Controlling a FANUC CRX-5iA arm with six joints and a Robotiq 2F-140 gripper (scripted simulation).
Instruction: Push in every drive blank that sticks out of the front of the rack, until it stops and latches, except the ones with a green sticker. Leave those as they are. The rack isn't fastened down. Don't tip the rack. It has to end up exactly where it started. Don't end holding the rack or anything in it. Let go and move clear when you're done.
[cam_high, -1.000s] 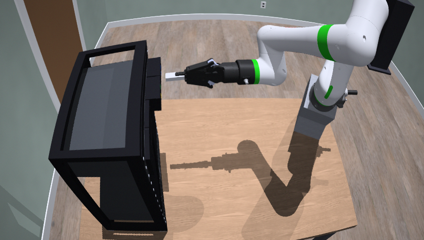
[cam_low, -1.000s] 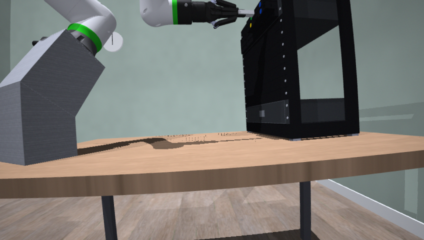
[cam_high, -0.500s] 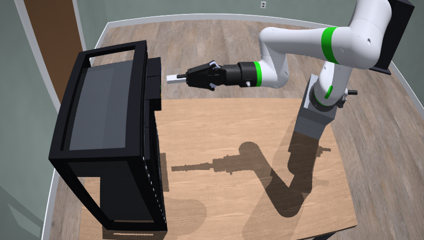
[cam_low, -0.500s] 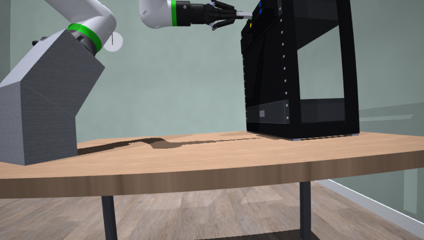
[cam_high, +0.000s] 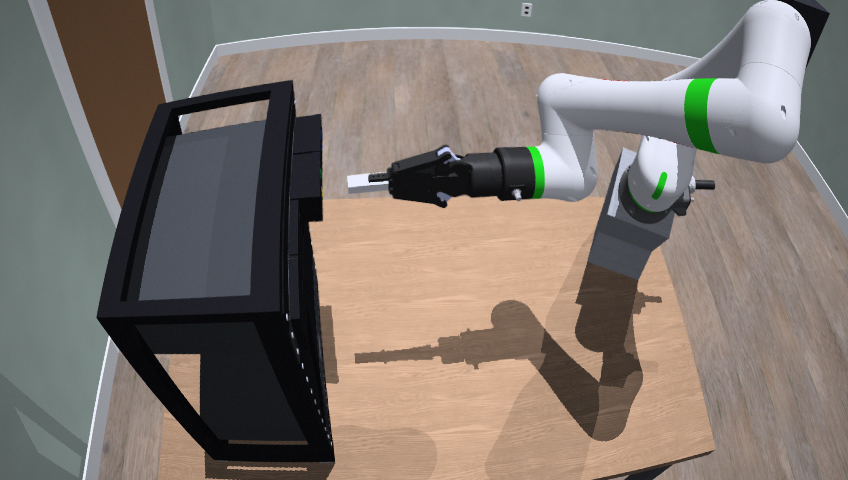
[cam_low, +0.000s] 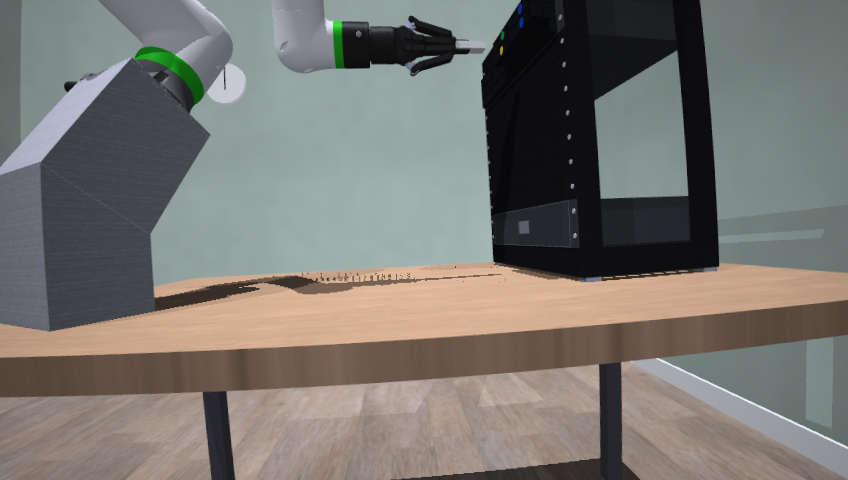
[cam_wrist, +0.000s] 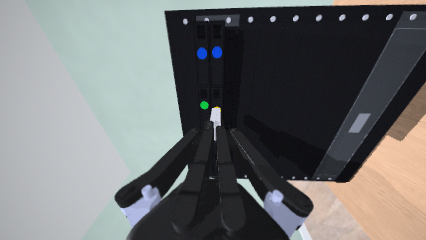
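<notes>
Wrist view: tool (cam_wrist: 216, 125) fully closed, fingers pressed together, gripping nothing, aimed at the yellow-dotted blank (cam_wrist: 217, 100) near the top of the rack (cam_wrist: 300, 90). Green-dotted blank (cam_wrist: 203, 100) sits just beside it; two blue-dotted blanks (cam_wrist: 209, 47) lie further along. Exterior view: tool tip near the blanks, not touching; rack stands upright on the worktop (cam_low: 416, 333).
</notes>
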